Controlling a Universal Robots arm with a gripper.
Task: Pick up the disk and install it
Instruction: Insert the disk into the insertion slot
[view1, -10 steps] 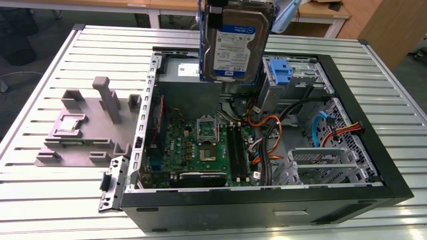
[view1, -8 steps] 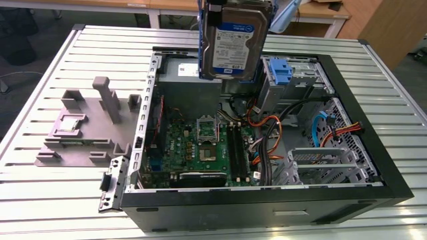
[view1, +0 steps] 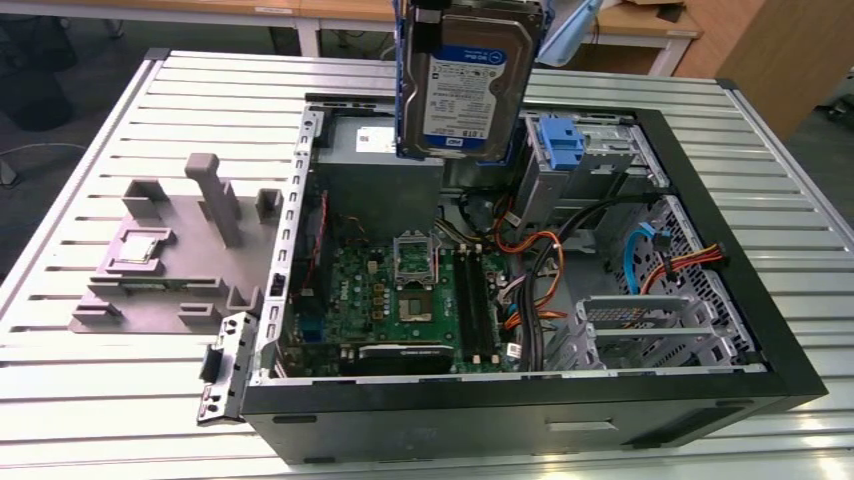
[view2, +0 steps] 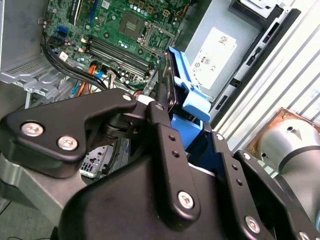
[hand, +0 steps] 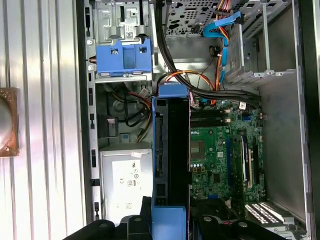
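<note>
Hanging on edge over the open case (view1: 747, 330), the disk (view1: 467, 85) is clear of everything below it. In the exterior view its labelled face looks toward the camera, and it sits above the supply (view1: 367, 145), with the caddy (view1: 563, 145) near on the exterior view's right. It touches neither. The claw (view2: 165, 107) is pinching the disk by its blue bracket (view2: 192, 100); in the second wrist view the black fingers (view2: 160, 130) press in from both sides. In the first wrist view the disk (hand: 172, 160) appears as a narrow dark slab edged in blue. It lies between the supply (hand: 125, 180) and the board (hand: 220, 160), with the caddy (hand: 123, 57) beyond its far end and cables (hand: 200, 90) crossing near that end.

The step in hand looks like the carry over the case: the pick-up is done and the install is not yet made. To do it well, I judge that the grip must be firm on the plastic, which may flex, so that the disk hangs plumb without swinging. Its long edges ought to run parallel to the case wall, as they do now, so that no twist needs correcting low among the parts. The cables are the likeliest snag; the board's sockets and the supply's corner are the other things to stay off. The case rests on a slatted worktop (view1: 134, 380).
</note>
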